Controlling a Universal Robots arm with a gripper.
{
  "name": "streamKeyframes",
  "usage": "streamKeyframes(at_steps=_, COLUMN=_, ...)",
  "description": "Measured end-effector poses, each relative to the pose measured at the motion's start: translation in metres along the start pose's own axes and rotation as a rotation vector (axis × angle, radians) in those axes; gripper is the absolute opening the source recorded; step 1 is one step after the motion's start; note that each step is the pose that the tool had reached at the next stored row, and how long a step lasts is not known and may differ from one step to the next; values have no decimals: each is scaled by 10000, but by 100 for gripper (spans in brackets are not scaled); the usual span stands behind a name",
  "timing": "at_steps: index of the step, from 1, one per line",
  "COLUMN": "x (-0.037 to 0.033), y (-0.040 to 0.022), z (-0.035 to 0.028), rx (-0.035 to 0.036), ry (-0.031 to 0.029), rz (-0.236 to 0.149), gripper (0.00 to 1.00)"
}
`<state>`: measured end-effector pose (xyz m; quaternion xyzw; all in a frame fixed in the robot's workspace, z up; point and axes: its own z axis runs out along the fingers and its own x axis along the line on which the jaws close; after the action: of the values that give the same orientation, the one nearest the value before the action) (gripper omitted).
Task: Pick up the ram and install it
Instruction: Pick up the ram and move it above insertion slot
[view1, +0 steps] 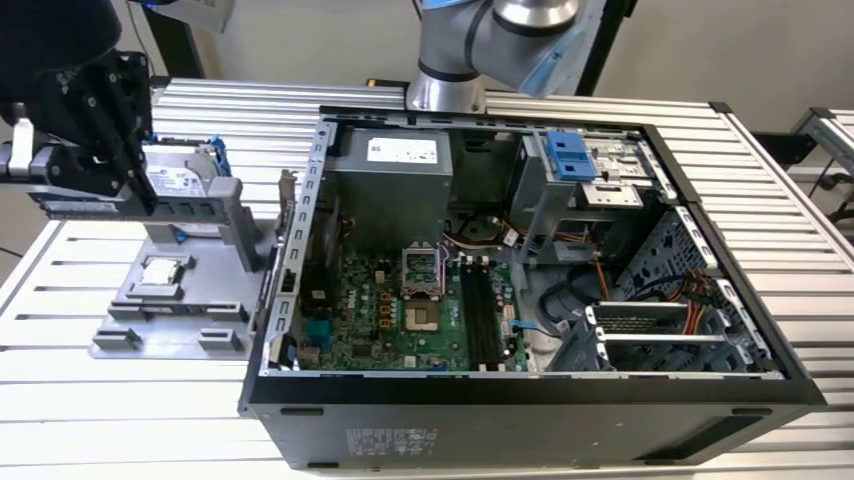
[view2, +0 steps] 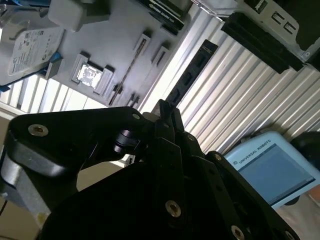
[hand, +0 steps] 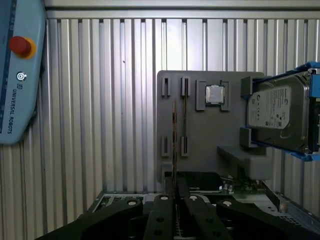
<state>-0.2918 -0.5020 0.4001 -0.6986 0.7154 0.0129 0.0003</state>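
Nearest the exterior camera stands the black-fronted, open desktop computer case (view1: 534, 420), lying on a ribbed aluminium table (view1: 107, 420) with its green motherboard (view1: 387, 310) exposed. Far off at the exterior view's left, the black gripper (view1: 140, 200) hangs above a grey moulded parts tray (view1: 200, 300), well clear of it.

The ram (view1: 80, 207), a long, thin blue-green circuit-board stick, appears to sit level under the gripper, apart from the tray and outside the case. In the first wrist view it shows edge-on as a thin brownish line (hand: 174, 150) running out from between the fingers (hand: 162, 212), which look pressed against its two flat faces, pinching it. Below it the tray's small grey holders frame the slot area. A small square silver processor chip (hand: 215, 94) and a boxy silver hard drive in a blue frame (hand: 277, 112) rest on the same tray, to the side.

The step in hand looks like the carry from tray to case. Doing it well probably means keeping the stick level and square in the pinch, since so thin a board could pivot. It should also pass over the case's grey metal side wall (view1: 304, 230) without brushing it. The long black memory slots (view1: 477, 310) run near-to-far beside the processor socket, so the stick's long edge should match that line.
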Motion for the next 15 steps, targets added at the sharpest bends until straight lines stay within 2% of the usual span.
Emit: streamKeyframes(at_steps=15, x=8, y=-333, z=-6, rx=-8, ry=1, rz=-73, gripper=0)
